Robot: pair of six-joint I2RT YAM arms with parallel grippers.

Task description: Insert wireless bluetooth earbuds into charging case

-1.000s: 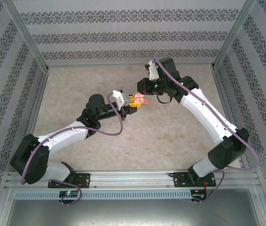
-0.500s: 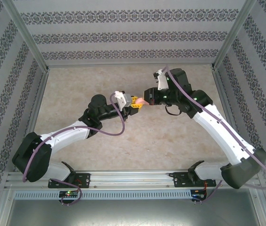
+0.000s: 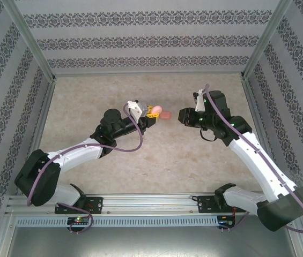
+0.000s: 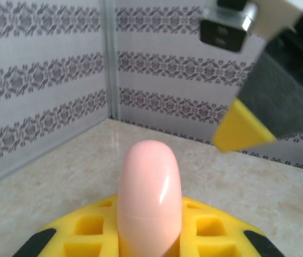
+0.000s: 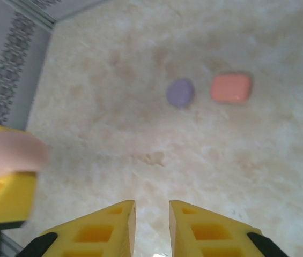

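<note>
While your left gripper (image 3: 152, 111) is clamped on the pink charging case (image 4: 148, 198), the case juts out past its yellow fingers (image 4: 87, 227), rounded end free and touching nothing. A thin seam runs across the case low down, and the two halves sit together. From the top view you find it just left of the table's middle, in the far half, pointing right.

Your right gripper (image 5: 152, 206) faces it from the right across a short gap, not touching it. Its jaws stand a little apart with nothing between them. In the left wrist view, one of its yellow tips hangs above and to the right of the pink case.

Under the right wrist, a purple case (image 5: 180, 92) and an orange-red case (image 5: 230, 88) lie flat on the table, side by side and just apart, both well clear of either gripper.

The table (image 3: 194, 155) is a pale beige, marbled surface. Wallpapered walls (image 3: 140, 43) with dark ornamental bands close it in on the left, far and right sides, with aluminium posts (image 3: 25, 43) at the corners. A metal rail (image 3: 151, 202) along the near edge carries both arm bases. The orange-red case lies below the gap between the two grippers.
</note>
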